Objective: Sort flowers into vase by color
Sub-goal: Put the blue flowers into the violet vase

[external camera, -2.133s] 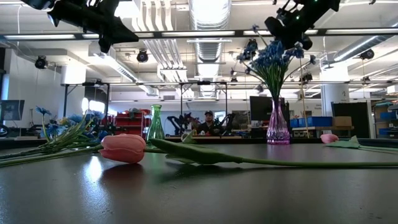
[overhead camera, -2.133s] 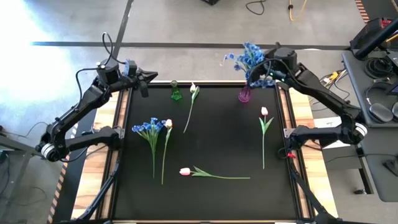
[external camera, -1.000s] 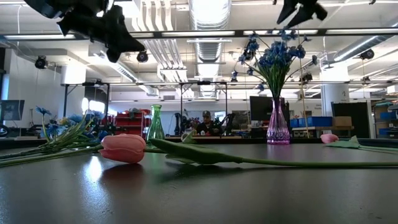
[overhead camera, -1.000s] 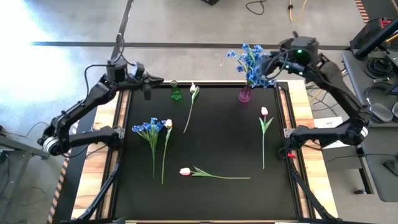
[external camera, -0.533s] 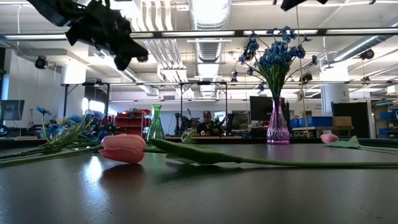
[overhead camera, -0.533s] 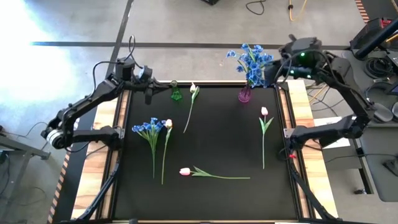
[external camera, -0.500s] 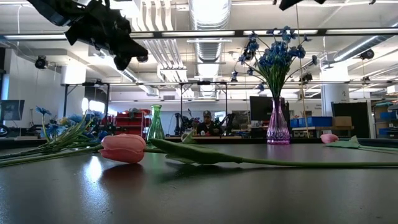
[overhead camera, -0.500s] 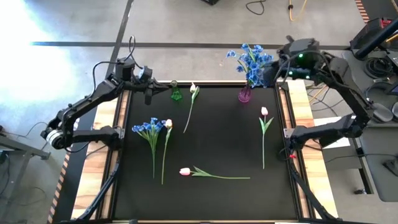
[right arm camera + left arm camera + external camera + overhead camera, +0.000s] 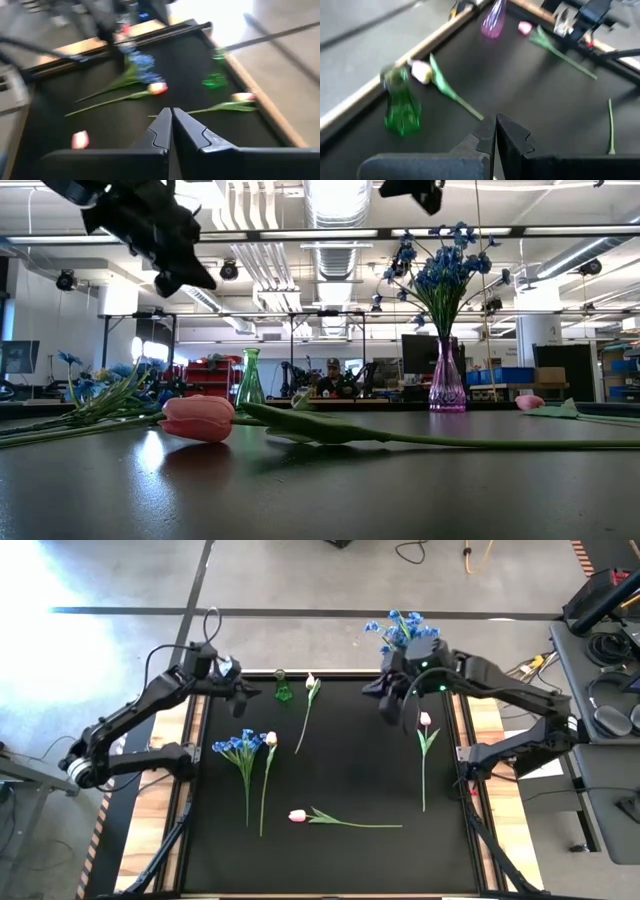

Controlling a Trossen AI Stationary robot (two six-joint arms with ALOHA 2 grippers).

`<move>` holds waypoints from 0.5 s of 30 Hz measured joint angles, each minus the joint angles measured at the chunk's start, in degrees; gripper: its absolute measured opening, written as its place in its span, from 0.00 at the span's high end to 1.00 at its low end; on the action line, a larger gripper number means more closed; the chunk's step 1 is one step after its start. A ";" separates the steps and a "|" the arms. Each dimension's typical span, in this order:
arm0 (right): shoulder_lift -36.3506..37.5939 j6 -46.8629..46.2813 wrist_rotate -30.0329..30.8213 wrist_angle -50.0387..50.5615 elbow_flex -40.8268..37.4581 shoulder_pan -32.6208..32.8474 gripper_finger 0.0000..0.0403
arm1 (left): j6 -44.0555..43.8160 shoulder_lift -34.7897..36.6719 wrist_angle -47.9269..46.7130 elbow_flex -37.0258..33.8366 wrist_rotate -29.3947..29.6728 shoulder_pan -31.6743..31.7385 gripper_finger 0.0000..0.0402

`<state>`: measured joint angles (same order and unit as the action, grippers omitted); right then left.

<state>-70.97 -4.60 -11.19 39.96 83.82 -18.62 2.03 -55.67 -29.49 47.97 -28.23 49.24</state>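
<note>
A bunch of blue flowers (image 9: 401, 630) stands with its stems in the purple vase (image 9: 447, 383) at the table's far right. The empty green vase (image 9: 283, 689) stands at the far edge. Lying on the black mat are a second blue bunch (image 9: 243, 744), two white tulips (image 9: 311, 684) (image 9: 271, 739) and two pink tulips (image 9: 297, 815) (image 9: 425, 720). My left gripper (image 9: 243, 698) hovers shut, just left of the green vase. My right gripper (image 9: 388, 712) hovers shut, high over the mat beside the purple vase, which its arm hides in the high view.
The black mat (image 9: 350, 780) has wooden rails along its left and right sides. Bare mat lies between the tulips in the middle. Beyond the far edge the low view shows a workshop with a person (image 9: 335, 377) seated far off.
My right gripper has swung from beyond the table's far right corner toward the left and near edges, and now stands over the mat by the purple vase. My left gripper has shifted a little toward the near edge, beside the green vase. The flowers on the mat have kept still.
</note>
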 joint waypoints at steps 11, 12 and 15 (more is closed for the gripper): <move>-0.03 7.72 -7.30 -13.95 -13.31 -0.49 0.98 | -23.84 8.05 -9.16 0.02 22.50 -19.16 1.00; -0.33 8.56 -7.35 -13.98 -13.66 -0.49 0.98 | -26.15 8.22 -10.67 0.02 23.78 -21.40 1.00; -1.23 10.56 -7.45 -13.63 -14.64 -0.54 0.98 | -30.60 8.13 -14.25 0.02 28.54 -27.97 1.00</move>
<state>-72.20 5.95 -18.65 26.33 69.18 -19.16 -28.57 -47.54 -43.74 47.99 0.31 21.27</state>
